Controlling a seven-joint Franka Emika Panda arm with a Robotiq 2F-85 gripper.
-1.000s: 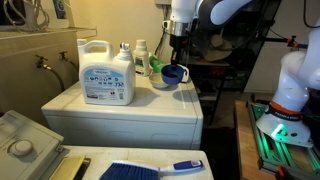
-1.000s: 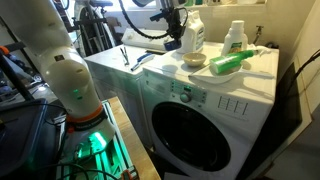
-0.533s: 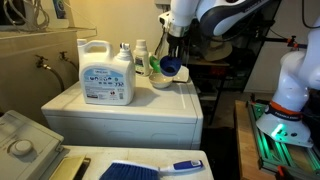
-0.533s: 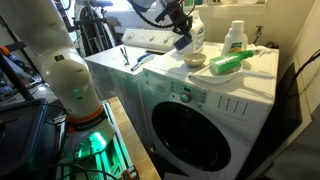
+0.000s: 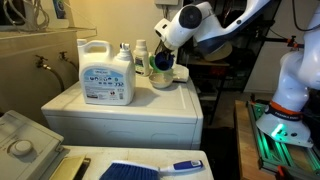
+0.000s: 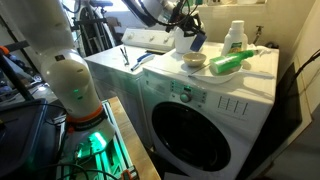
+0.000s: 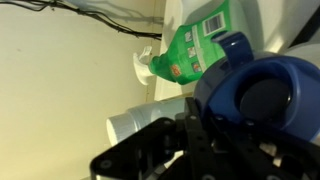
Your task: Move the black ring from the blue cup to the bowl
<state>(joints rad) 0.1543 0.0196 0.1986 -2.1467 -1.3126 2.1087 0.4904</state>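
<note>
My gripper (image 5: pixel 166 58) is shut on the blue cup (image 5: pixel 163 66) and holds it lifted and tipped on its side just above the off-white bowl (image 5: pixel 163 82) on the white washing machine top. Both exterior views show this; in an exterior view the cup (image 6: pixel 197 43) hangs over the bowl (image 6: pixel 195 61) beside my gripper (image 6: pixel 188 36). In the wrist view the cup (image 7: pixel 265 95) fills the right side with its dark inside facing the camera, and my black fingers (image 7: pixel 215 140) grip its rim. I cannot make out the black ring.
A large white detergent jug (image 5: pixel 107 72) and a white bottle stand behind the bowl. A green spray bottle and the white bottle (image 6: pixel 235 35) are near the bowl. A blue-handled brush (image 5: pixel 150 168) lies in front. The machine's edge (image 5: pixel 195 110) drops off close by.
The gripper has raised the already lifted blue cup a little higher and turned its wrist, so the cup tipped further over the bowl.
</note>
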